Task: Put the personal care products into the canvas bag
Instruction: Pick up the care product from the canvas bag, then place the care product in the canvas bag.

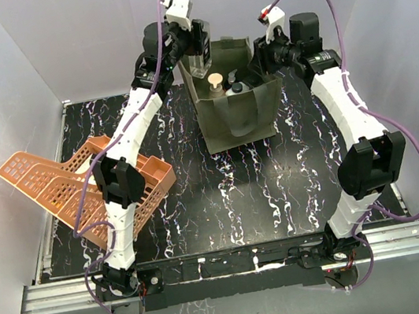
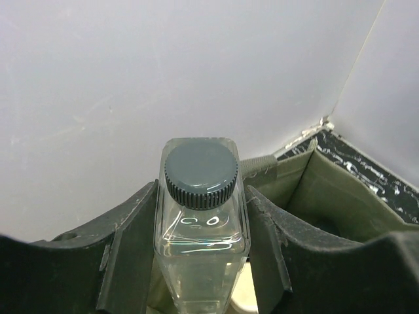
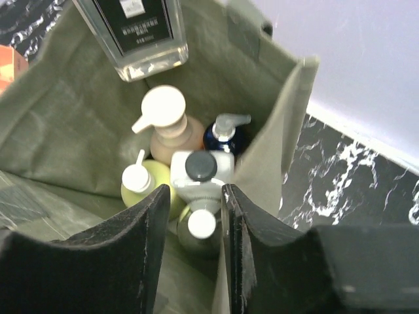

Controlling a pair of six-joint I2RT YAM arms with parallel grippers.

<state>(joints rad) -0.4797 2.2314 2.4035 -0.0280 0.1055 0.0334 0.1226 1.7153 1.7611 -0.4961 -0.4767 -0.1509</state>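
Observation:
The olive canvas bag (image 1: 241, 116) stands open at the far middle of the table. My left gripper (image 1: 194, 46) is shut on the square clear bottle (image 2: 200, 235) with a dark cap, and holds it upright over the bag's far left corner. That bottle also shows in the right wrist view (image 3: 141, 33). Inside the bag (image 3: 65, 111) stand a tan pump bottle (image 3: 173, 131), a dark blue round bottle (image 3: 226, 139), a yellow-green pump bottle (image 3: 149, 188), a white bottle with a black cap (image 3: 200, 171) and a white-capped bottle (image 3: 200, 229). My right gripper (image 3: 196, 191) is open at the bag's right rim, with the bag wall against its right finger.
Two orange lattice baskets (image 1: 78, 186) lie tilted at the left of the black marbled table (image 1: 225, 202). White walls close in the back and both sides.

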